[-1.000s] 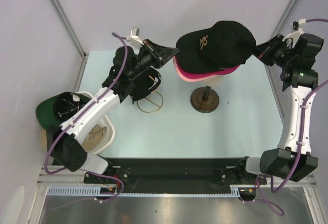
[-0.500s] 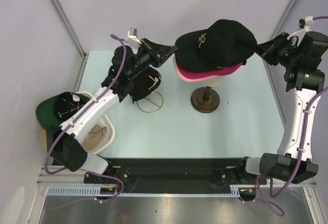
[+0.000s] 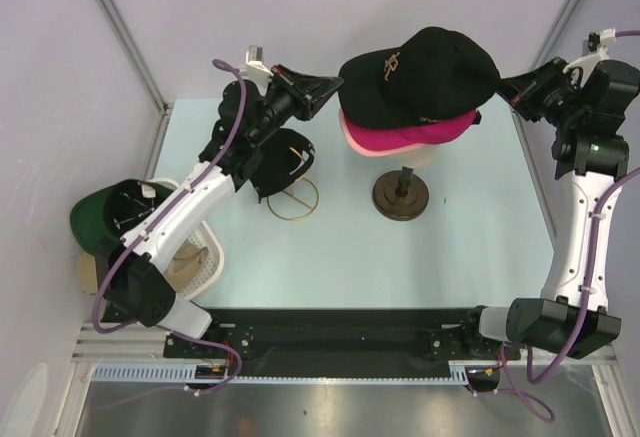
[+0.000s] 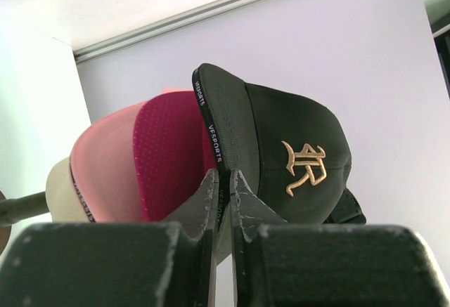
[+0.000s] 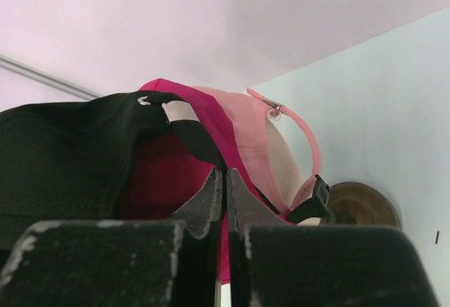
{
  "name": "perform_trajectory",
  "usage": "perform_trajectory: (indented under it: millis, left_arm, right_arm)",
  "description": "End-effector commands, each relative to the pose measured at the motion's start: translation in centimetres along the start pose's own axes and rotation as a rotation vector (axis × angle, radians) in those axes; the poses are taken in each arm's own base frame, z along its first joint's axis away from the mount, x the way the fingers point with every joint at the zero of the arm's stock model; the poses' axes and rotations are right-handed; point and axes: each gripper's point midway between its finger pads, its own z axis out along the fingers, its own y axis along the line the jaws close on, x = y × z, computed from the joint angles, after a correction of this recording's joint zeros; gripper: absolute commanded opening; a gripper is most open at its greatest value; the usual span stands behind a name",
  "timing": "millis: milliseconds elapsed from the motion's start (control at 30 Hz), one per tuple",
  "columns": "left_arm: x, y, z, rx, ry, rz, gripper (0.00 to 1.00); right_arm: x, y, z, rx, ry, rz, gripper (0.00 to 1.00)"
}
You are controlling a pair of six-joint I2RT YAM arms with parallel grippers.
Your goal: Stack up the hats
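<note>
Two grips are levelling the black gold-logo fabric cap (image 3: 420, 77) over the magenta fabric cap (image 3: 400, 138): your left end effector (image 4: 223, 180) is clamping its brim, your right end effector (image 5: 225, 178) its strap.

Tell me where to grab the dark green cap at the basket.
Take the dark green cap by its upturned edge, from above: it lies inside-up against the white basket, so one finger can probably drop inside the crown.
</note>
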Motion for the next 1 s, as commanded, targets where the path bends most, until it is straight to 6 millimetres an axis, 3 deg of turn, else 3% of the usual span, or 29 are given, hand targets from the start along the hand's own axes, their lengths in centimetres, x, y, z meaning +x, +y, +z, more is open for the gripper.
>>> perform_trajectory:
  millis: [0,300,567,700,967]
  left_arm:
    - [-2.4,-1.2,0.2,0.007,-0.082,0.01,0.0]
    - [-2.7,-4.4,-1.4,0.052,-0.096,0.016,0.0]
    - [-3.0,-6.6,-2.4,0.101,-0.106,0.001,0.0]
    - [-2.5,-5.7,-2.3,0.084,-0.097,-0.018,0.0]
    - [-2.0,-2.6,-1.7,0.02,-0.093,-0.047,0.0]
  right_arm:
    - [-0.9,-0.1,0.3,-0.012,-0.043,-0.008,0.0]
    - [-1.2,2.7,-2.1,-0.044,-0.059,-0.005,0.0]
    - [-2.9,4.8,-3.0,-0.07,-0.098,-0.02,0.0]
    - [-2.8,4.3,-3.1,-0.039,-0.095,-0.028,0.0]
    - [-1.2,1.1,-2.5,0.061,-0.052,-0.017,0.0]
